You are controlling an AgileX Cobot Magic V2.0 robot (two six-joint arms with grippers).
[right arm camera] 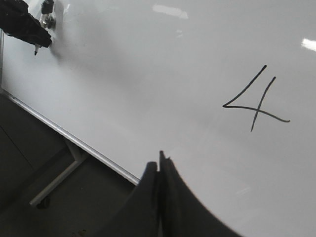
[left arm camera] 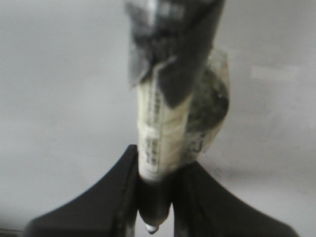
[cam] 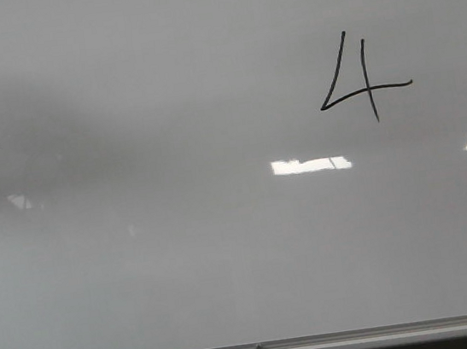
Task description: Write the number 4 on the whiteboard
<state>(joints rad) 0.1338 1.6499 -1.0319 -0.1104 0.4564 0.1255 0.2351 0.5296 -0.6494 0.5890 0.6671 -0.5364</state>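
Front view shows you the number 4 (cam: 361, 80) complete, high on the right of the whiteboard (cam: 184, 258), so the writing looks done. Your left claw (left arm camera: 157, 197) grips the marker (left arm camera: 160, 138) with its tip off the board, likely to avoid stray lines. Your right claw (right arm camera: 160, 163) is pressed closed on nothing, clear of the digit.

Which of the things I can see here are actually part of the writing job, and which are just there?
Part of the job:
- whiteboard
- number 4, already drawn
- marker, clamped in the left gripper

Just there:
- right gripper, shut and empty
- light reflections on the board
- stand leg under the board
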